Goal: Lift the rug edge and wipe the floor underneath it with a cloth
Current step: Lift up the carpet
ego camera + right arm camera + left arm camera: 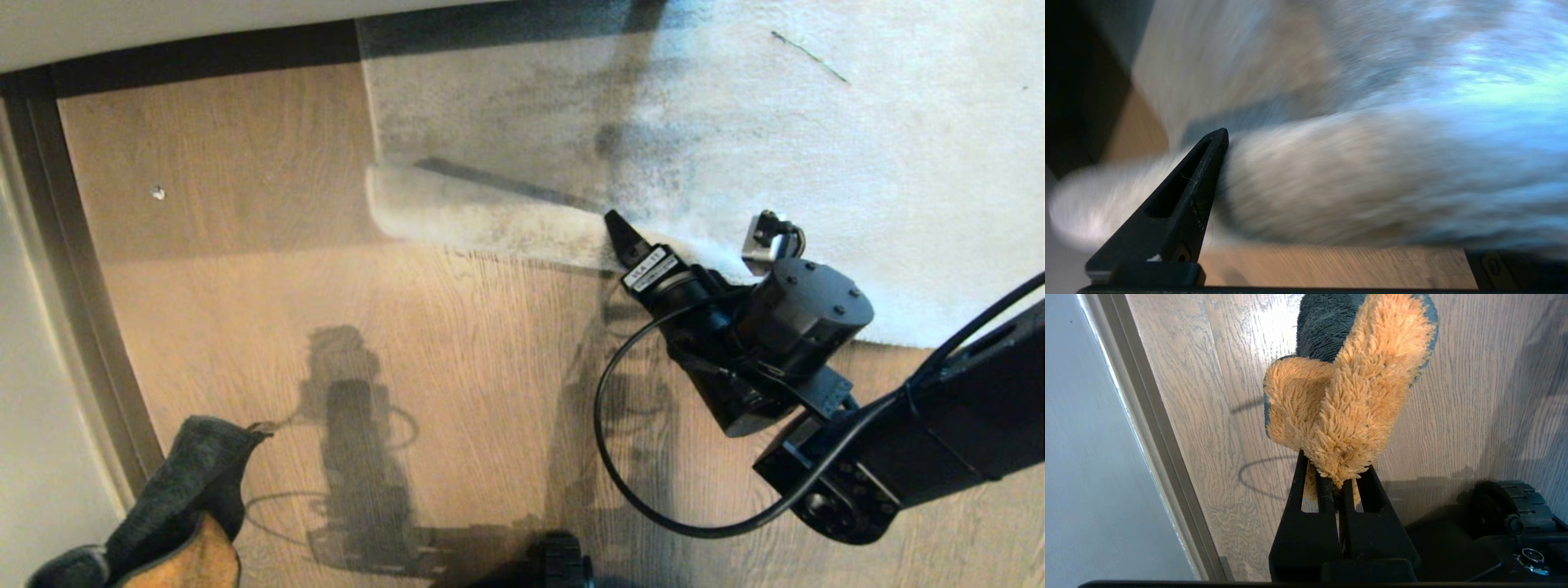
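Rolled-up rug edge [482,216] over bare wood floor [245,269], skirting at 9 o'clock.
Down at 7 o'clock, left gripper [1342,486] clamped on cloth [1347,404]; toward 3, right gripper [653,245] spread wide at the roll.

- Light brown wood-grain plank floor [245,294] fills the near ground, matte, with a bright glare patch.
- Dark metal strip [73,310] runs along the floor's left side.
- Pale grey wall panel [1081,465] beyond that strip.
- Long shadows across the planks.
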